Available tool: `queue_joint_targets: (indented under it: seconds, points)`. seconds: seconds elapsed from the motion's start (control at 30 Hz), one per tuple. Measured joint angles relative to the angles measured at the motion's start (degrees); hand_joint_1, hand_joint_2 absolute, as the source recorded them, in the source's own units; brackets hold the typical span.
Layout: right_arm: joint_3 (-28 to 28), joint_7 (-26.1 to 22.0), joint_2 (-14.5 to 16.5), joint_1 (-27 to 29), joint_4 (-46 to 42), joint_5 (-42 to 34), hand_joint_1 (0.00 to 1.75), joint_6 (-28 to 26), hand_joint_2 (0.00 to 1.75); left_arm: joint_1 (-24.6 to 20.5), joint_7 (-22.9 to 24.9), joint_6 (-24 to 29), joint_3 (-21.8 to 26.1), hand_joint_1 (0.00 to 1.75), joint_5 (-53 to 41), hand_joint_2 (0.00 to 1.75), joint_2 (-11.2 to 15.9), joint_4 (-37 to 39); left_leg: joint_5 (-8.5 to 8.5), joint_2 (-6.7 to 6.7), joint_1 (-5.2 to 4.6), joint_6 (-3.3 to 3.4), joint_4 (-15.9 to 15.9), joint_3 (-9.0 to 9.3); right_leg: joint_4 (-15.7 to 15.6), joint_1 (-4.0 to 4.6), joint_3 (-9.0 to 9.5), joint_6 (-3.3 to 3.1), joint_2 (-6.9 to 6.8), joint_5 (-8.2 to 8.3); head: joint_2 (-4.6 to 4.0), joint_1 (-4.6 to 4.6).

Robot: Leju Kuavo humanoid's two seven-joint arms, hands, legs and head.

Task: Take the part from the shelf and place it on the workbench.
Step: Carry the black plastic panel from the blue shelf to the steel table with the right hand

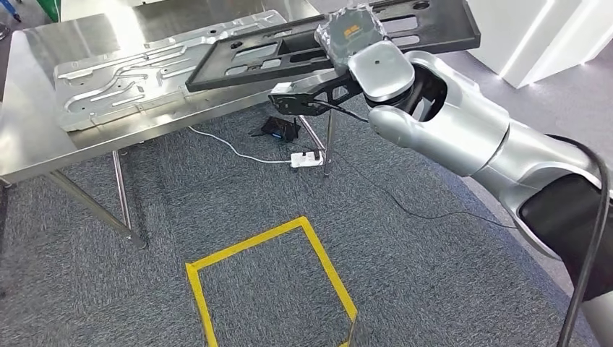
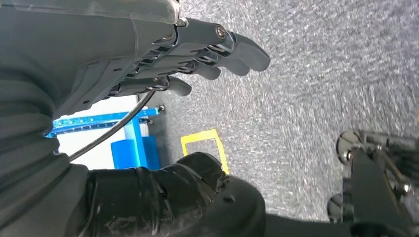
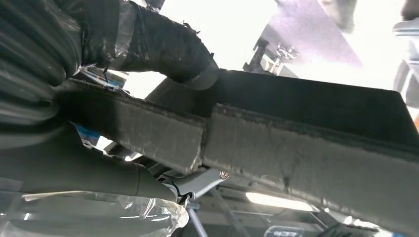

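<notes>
The part (image 1: pixel 289 54), a long flat black panel with cut-out slots, is held in the air above the near edge of the tabletop (image 1: pixel 29 137), one end over the steel surface and the other projecting past the table's right side. It is not yet set down.

The right hand (image 1: pixel 347 54) grips the part at its near long edge. In the right wrist view the thumb (image 3: pixel 168 47) wraps over one face while the padded fingers (image 3: pixel 148 133) press along the opposite face, so the panel is clamped through its thickness. This edge grip probably keeps the part roughly level and leaves its underside free to meet the surface (a grip from below would be trapped on landing).

A silver stamped plate (image 1: pixel 155 72) already lies on the tabletop, partly under the black part. Placement therefore appears to call for lowering the part onto or beside this plate.

The left hand (image 2: pixel 197 59) hangs over the grey carpet (image 2: pixel 321 89) with fingers extended, slightly apart and holding nothing.

On the floor, a yellow taped square (image 1: pixel 271 278) marks a spot in front of the table; a white power strip (image 1: pixel 307 157) and its cable lie beneath it.
</notes>
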Motion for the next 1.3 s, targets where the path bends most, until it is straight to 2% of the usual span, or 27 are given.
queue_joint_targets:
  seconds: [0.07, 0.1, 0.17, 0.2, 0.23, 0.27, 0.33, 0.37, 0.4, 0.47, 0.57, 0.63, 0.7, 0.73, 0.77, 0.8, 0.83, 0.9, 0.97, 1.03, 1.1, 1.13, 1.2, 1.23, 1.27, 1.3]
  points:
    - [-0.01, -0.03, -0.12, -0.09, 0.03, 0.0, 1.75, -0.02, 1.75, 0.05, -0.02, 0.02, -0.01, 0.0, -0.01, 1.75, 0.06, 0.0, 0.21, 0.07, 0.2, 0.71, -1.05, 0.86, 1.22, 0.05, -0.35, 0.48, -0.09, -0.97, 0.0, 0.1]
    - [-0.01, -0.04, -0.19, -0.17, 0.04, 0.0, 1.75, -0.07, 1.75, 0.03, -0.04, 0.02, -0.01, 0.0, -0.02, 1.75, 0.07, 0.0, 0.29, 0.14, 0.32, 1.08, -1.5, 1.28, 3.5, 0.11, -1.42, 0.55, -0.13, -2.18, 0.0, 0.19]
    - [0.0, -0.07, -0.28, -0.12, 0.05, 0.0, 1.75, -0.2, 1.75, -0.03, -0.19, 0.0, -0.01, 0.0, -0.03, 1.75, 0.05, 0.0, 0.07, 0.18, 0.19, 1.61, -1.53, 1.58, 10.71, 0.19, -5.18, 0.52, -0.18, -5.06, 0.0, 0.23]
    - [0.01, -0.09, -0.36, 0.06, 0.08, 0.0, 1.75, -0.26, 1.75, -0.04, -0.3, -0.02, -0.01, 0.0, -0.07, 1.75, 0.05, 0.0, -0.1, 0.14, 0.15, 1.77, -1.41, 1.63, 13.86, 0.21, -7.09, 0.56, -0.18, -5.83, 0.0, 0.24]
    - [0.01, -0.11, -0.43, 0.25, 0.14, 0.0, 1.75, -0.29, 1.75, -0.03, -0.4, -0.03, -0.01, 0.0, -0.11, 1.75, 0.04, 0.0, -0.31, 0.08, 0.13, 1.84, -1.24, 1.68, 15.36, 0.2, -8.25, 0.59, -0.19, -5.61, 0.0, 0.24]
    - [0.02, -0.13, -0.5, 0.37, 0.21, 0.0, 1.75, -0.32, 1.75, 0.0, -0.47, -0.04, -0.01, 0.0, -0.16, 1.75, 0.04, 0.0, -0.57, 0.0, 0.12, 1.81, -0.99, 1.73, 14.77, 0.17, -8.42, 0.6, -0.21, -4.37, 0.0, 0.24]
    - [0.02, -0.21, -0.55, 0.35, 0.32, 0.0, 1.75, -0.42, 1.75, 0.06, -0.52, -0.05, -0.01, 0.0, -0.2, 1.75, 0.02, 0.0, -1.35, -0.15, 0.14, 1.5, -0.14, 1.8, 8.34, 0.14, -6.01, 0.46, -0.24, -0.32, 0.0, 0.24]
    - [0.02, -0.29, -0.55, 0.27, 0.34, 0.0, 1.75, -0.47, 1.75, 0.07, -0.53, -0.05, -0.01, 0.0, -0.21, 1.75, 0.01, 0.0, -1.8, -0.22, 0.02, 1.24, 0.46, 1.68, 4.95, 0.23, -4.51, 0.36, -0.25, 1.01, 0.0, 0.23]
    - [0.02, -0.39, -0.54, 0.25, 0.37, 0.0, 1.75, -0.51, 1.75, 0.07, -0.55, -0.06, -0.01, 0.0, -0.22, 1.75, -0.01, 0.0, -2.13, -0.26, -0.07, 0.96, 0.85, 1.53, 2.68, 0.31, -3.45, 0.2, -0.23, 1.68, 0.0, 0.2]
    - [0.02, -0.57, -0.52, 0.29, 0.43, 0.01, 1.75, -0.55, 1.75, 0.06, -0.57, -0.06, -0.01, 0.0, -0.27, 1.75, -0.01, 0.0, -2.35, -0.3, -0.24, 0.46, 1.14, 1.31, 1.57, 0.55, -2.89, -0.13, -0.15, 1.49, 0.0, 0.18]
    - [0.02, -0.62, -0.56, 0.28, 0.54, 0.21, 1.75, -0.54, 1.75, 0.05, -0.54, -0.06, -0.02, 0.0, -0.33, 1.75, -0.04, 0.0, -3.11, -0.17, -0.14, -0.38, 1.9, 1.07, 1.0, 0.19, -2.46, -0.96, -0.08, 1.56, 0.0, 0.12]
    - [0.02, -0.62, -0.57, 0.23, 0.56, 0.56, 1.75, -0.53, 1.75, 0.06, -0.4, -0.05, -0.03, 0.0, -0.34, 1.75, -0.09, 0.0, -5.38, -0.04, 0.04, -1.04, 6.67, -1.26, 0.65, -0.03, -1.95, -1.43, -0.15, 1.51, 0.0, 0.01]
    - [0.04, -0.62, -0.56, 0.38, 0.57, 0.86, 1.75, -0.48, 1.75, 0.07, -0.23, -0.05, -0.03, 0.0, -0.34, 1.75, -0.09, 0.0, -7.63, -0.02, 0.21, -1.41, 13.61, -5.15, 0.62, -0.01, -1.64, -1.67, -0.38, 1.27, 0.0, -0.02]
    - [0.08, -0.62, -0.56, 0.51, 0.58, 0.95, 1.75, -0.45, 1.75, 0.09, -0.16, -0.05, -0.03, 0.0, -0.34, 1.75, -0.09, 0.0, -7.65, -0.02, 0.26, -1.46, 15.6, -6.57, 0.62, 0.01, -1.46, -1.71, -0.54, 1.11, 0.0, -0.02]
    - [0.11, -0.63, -0.56, 0.61, 0.6, 0.99, 1.75, -0.44, 1.75, 0.12, -0.11, -0.05, -0.03, 0.0, -0.34, 1.75, -0.09, 0.0, -6.6, 0.0, 0.28, -1.41, 15.5, -7.0, 0.62, 0.02, -1.22, -1.7, -0.74, 0.92, 0.0, -0.02]
    - [0.14, -0.63, -0.56, 0.67, 0.61, 1.01, 1.75, -0.43, 1.75, 0.14, -0.07, -0.05, -0.03, 0.0, -0.34, 1.75, -0.09, 0.0, -4.66, 0.11, 0.26, -1.24, 13.29, -6.33, 0.62, 0.04, -0.92, -1.66, -0.95, 0.71, 0.0, -0.02]
    - [0.15, -0.64, -0.56, 0.67, 0.61, 1.02, 1.75, -0.44, 1.75, 0.15, -0.05, -0.05, -0.04, 0.0, -0.34, 1.75, -0.09, 0.0, -2.26, 0.55, 0.18, -0.95, 9.44, -4.75, 0.61, 0.06, -0.54, -1.57, -1.21, 0.47, 0.0, -0.02]
    - [0.15, -0.64, -0.56, 0.55, 0.61, 1.09, 1.75, -0.44, 1.75, 0.05, -0.04, -0.04, -0.05, 0.0, -0.34, 1.75, -0.07, 0.0, 0.37, 2.19, -0.46, -0.2, 2.6, -1.61, 0.53, 0.23, 0.07, -1.21, -1.75, 0.04, 0.0, 0.0]
    - [0.15, -0.64, -0.56, 0.45, 0.64, 1.16, 1.75, -0.44, 1.75, -0.09, -0.04, -0.03, -0.05, 0.0, -0.34, 1.75, -0.04, 0.0, 0.32, 2.89, -1.1, 0.43, 0.32, -0.57, 0.28, 0.4, 0.34, -0.67, -2.45, -0.2, 0.0, 0.04]
    - [0.15, -0.75, -0.57, 0.43, 0.66, 1.18, 1.75, -0.44, 1.75, -0.07, -0.04, -0.02, -0.05, 0.0, -0.36, 1.75, 0.0, 0.01, 0.46, 2.03, -1.0, 0.99, -0.31, -0.22, 0.05, 0.48, 0.66, -0.05, -3.09, -0.46, 0.0, 0.1]
    - [0.15, -0.87, -0.64, 0.33, 0.69, 1.2, 1.75, -0.46, 1.75, 0.0, -0.04, -0.02, -0.05, 0.0, -0.36, 1.75, 0.0, 0.02, 0.72, 1.18, -0.66, 1.62, -1.15, 0.5, 2.02, 0.44, 0.03, 0.29, -2.39, -1.84, 0.0, 0.19]
    - [0.15, -0.91, -0.68, 0.29, 0.72, 1.21, 1.75, -0.47, 1.75, -0.01, -0.04, -0.03, -0.05, 0.0, -0.35, 1.75, -0.01, 0.02, 0.78, 0.9, -0.49, 1.92, -1.42, 0.79, 4.67, 0.39, -1.25, 0.32, -1.71, -3.19, 0.0, 0.23]
    - [0.15, -0.99, -0.75, 0.4, 0.76, 1.14, 1.75, -0.56, 1.75, -0.1, -0.05, -0.11, -0.05, 0.0, -0.35, 1.75, -0.02, 0.02, 0.58, 0.29, -0.49, 2.39, -1.43, 0.99, 11.92, 0.43, -5.22, 0.34, -0.88, -6.05, 0.0, 0.3]
    - [0.15, -1.04, -0.81, 0.61, 0.79, 1.04, 1.75, -0.61, 1.75, -0.1, -0.05, -0.16, -0.05, 0.0, -0.36, 1.75, -0.02, 0.02, 0.41, -0.02, -0.5, 2.47, -1.35, 1.1, 14.6, 0.46, -6.96, 0.39, -0.73, -6.53, 0.0, 0.3]
    - [0.15, -1.08, -0.86, 0.81, 0.84, 0.93, 1.75, -0.65, 1.75, -0.07, -0.06, -0.2, -0.05, 0.0, -0.36, 1.75, -0.02, 0.02, 0.18, -0.42, -0.51, 2.48, -1.21, 1.25, 15.39, 0.47, -7.86, 0.43, -0.65, -5.87, 0.0, 0.32]
    - [0.15, -1.1, -0.91, 0.96, 0.89, 0.84, 1.75, -0.68, 1.75, -0.03, -0.06, -0.22, -0.05, 0.0, -0.37, 1.75, -0.03, 0.02, -0.12, -0.77, -0.5, 2.39, -1.01, 1.46, 13.99, 0.46, -7.69, 0.42, -0.62, -4.13, 0.0, 0.33]
